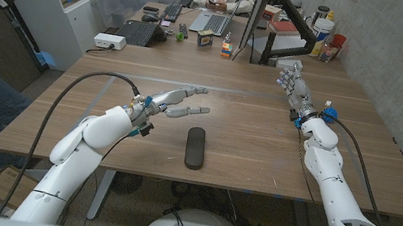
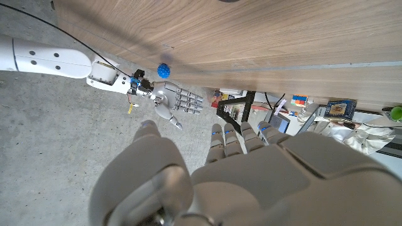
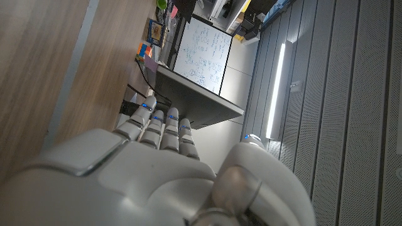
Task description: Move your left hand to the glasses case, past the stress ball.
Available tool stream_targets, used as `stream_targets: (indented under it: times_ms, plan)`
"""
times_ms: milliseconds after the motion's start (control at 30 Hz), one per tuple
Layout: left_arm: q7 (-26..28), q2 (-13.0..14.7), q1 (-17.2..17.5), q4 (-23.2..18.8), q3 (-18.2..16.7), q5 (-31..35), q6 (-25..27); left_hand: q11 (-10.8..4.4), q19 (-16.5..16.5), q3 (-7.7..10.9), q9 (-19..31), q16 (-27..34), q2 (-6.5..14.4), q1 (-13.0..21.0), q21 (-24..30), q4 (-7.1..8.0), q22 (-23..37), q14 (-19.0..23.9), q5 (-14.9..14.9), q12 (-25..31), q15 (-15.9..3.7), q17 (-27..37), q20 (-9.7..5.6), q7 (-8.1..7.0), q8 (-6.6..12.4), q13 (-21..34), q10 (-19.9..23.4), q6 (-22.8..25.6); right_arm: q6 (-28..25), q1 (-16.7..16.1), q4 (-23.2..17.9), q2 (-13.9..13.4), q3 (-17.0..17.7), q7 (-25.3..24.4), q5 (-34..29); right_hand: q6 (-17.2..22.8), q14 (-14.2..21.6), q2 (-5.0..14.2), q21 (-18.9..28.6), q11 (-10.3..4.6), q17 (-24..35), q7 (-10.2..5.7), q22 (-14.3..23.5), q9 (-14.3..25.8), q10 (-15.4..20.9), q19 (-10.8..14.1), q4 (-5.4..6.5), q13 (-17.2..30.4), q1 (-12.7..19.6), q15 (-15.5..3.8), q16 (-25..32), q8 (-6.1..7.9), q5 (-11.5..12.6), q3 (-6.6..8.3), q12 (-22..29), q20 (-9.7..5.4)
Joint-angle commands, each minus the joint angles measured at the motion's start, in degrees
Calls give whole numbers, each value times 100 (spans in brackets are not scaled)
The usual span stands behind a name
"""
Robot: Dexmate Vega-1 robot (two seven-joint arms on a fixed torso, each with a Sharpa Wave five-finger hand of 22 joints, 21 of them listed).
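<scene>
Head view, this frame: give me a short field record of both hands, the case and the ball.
left hand: open, fingers extended, holds nothing, beyond the case
glasses case: dark, lying on the table, untouched
stress ball: small, blue, beside the right wrist
right hand: open, holds nothing, at the table's right side

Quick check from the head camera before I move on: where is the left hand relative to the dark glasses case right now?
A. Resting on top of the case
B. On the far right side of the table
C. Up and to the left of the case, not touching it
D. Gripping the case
C: in the head view the left hand hovers with fingers spread, holding nothing, while the glasses case lies apart from it, nearer the table's front edge.
</scene>
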Motion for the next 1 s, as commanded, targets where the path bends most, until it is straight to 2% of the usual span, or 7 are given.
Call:
stream_targets:
  times_ms: [33,1000]
  plan:
    - [308,120,47,-48,72,474,-108,-36,-10,13,27,26,5,58,28,-23,6,-1,-21,12,-37,11,21,-35,10,10,14,19,-37,0,-27,-9,-3,-12,-20,8,7,62,-37,3,14,-19,7,13,1,50,25,16,-6,15,-17,-3,-10,-42,-16,0]
    - [461,420,-104,101,443,976,-184,-103,-42,14,29,29,29,131,29,-54,7,13,-32,21,-111,13,22,-85,23,12,45,67,-25,18,19,-2,35,32,0,11,8,66,-96,12,13,-16,9,13,-1,70,19,17,-8,12,-17,-2,-9,-52,-18,7]
